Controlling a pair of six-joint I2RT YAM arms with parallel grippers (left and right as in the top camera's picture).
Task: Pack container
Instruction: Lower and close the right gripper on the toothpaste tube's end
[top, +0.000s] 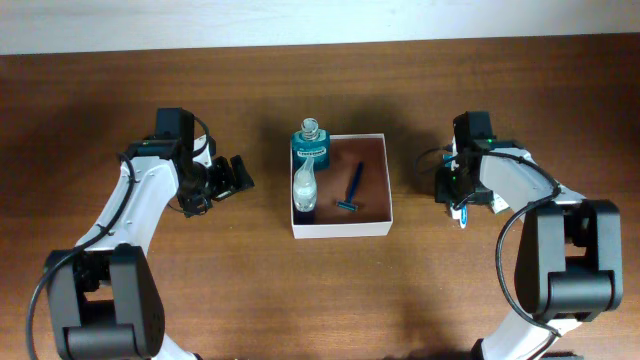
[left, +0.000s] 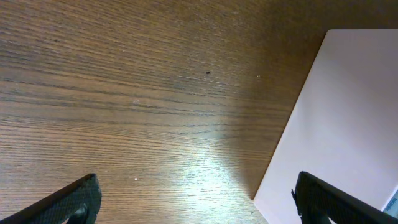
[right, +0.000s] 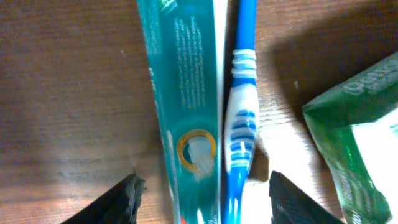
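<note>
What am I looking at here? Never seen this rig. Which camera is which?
These are two robot arms at a wooden table. The overhead view looks straight down, and the other two views come from a camera on each wrist. In the middle sits the container, holding a teal bottle, a small clear bottle and a blue razor. The left hand is open over bare wood beside it. The right hand hangs open over a toothpaste tube and a toothbrush, with a green packet alongside. Nothing is held.
</note>
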